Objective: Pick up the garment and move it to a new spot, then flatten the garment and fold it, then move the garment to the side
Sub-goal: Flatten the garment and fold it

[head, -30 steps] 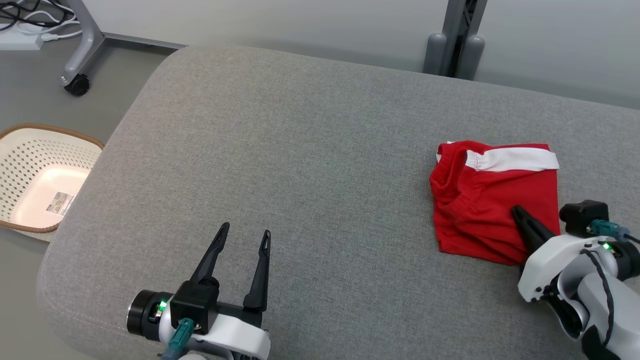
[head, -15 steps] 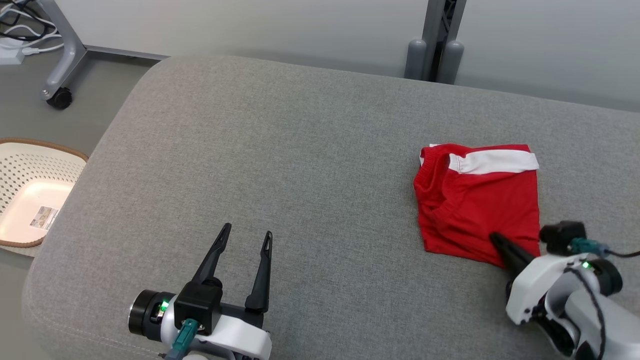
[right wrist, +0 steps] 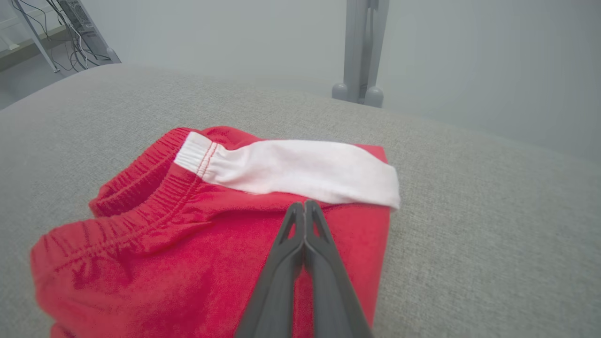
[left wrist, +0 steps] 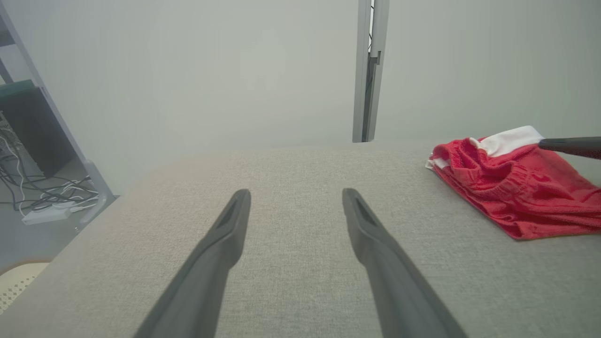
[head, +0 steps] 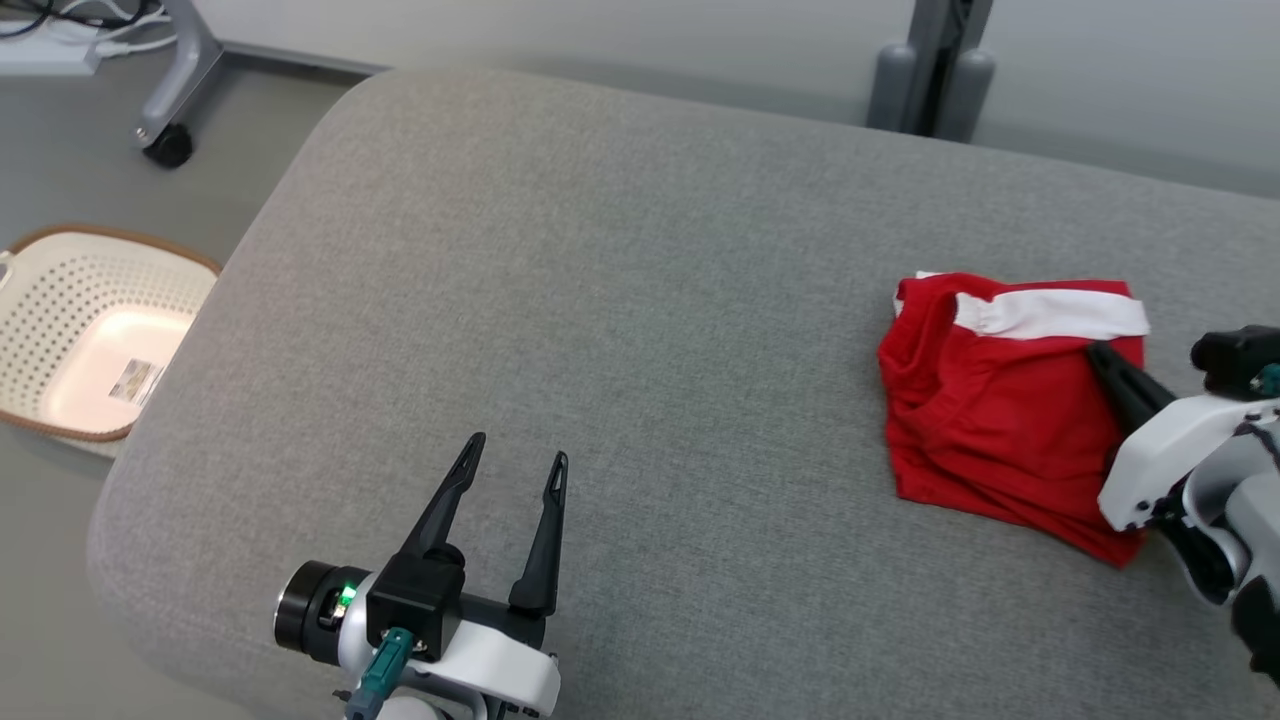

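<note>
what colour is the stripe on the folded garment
White, on a red garment; the stripe shows best in the right wrist view.

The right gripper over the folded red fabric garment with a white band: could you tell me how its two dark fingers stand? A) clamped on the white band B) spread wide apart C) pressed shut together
C: the right gripper has its fingers touching along their length, above the folded red garment.

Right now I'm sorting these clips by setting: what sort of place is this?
Probably a lab or test room, not a home: a grey upholstered bench by a bare pale wall, a castor-footed metal stand and a power strip with loose cables on the floor, a perforated basket alongside.
</note>
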You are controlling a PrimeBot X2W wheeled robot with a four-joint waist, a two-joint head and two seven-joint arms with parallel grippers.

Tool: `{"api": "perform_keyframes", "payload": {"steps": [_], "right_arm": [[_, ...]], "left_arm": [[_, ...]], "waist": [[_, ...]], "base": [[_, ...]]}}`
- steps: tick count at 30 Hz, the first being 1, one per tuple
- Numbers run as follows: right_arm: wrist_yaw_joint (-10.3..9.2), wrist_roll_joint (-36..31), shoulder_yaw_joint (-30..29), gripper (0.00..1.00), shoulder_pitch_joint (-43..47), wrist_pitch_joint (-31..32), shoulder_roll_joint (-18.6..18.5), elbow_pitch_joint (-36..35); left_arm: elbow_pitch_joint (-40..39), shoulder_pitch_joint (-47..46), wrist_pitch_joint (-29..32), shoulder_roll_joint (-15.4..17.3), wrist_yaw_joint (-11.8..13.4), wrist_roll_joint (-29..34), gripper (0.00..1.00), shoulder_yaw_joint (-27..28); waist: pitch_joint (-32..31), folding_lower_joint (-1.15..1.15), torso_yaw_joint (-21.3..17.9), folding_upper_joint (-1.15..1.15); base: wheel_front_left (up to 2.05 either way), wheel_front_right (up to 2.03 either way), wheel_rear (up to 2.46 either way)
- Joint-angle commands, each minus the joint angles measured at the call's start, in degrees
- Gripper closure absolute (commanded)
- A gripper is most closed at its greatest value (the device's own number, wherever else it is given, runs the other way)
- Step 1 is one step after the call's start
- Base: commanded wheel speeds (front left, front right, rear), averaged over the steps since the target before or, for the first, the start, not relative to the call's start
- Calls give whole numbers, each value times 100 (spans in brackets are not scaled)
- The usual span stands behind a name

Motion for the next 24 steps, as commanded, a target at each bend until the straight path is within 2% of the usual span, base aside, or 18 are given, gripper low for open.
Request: {"api": "perform_keyframes", "payload": {"steps": [1,10,24], "right_arm": [[-3,79,62,100,-178,-2,-81,174],[-3,409,366,100,-902,57,-242,772],[-3,740,916,100,-1246,65,-224,1005]], "left_arm": [[-18,-123,-19,24,31,-28,0,-3],[-105,-274,-19,21,134,-113,0,-117],[-176,-466,-19,25,263,-247,0,-311]], "waist": [[200,0,180,0],[656,0,473,0],[974,0,559,0]], "base": [[0,0,0],[0,0,0],[0,0,0]]}}
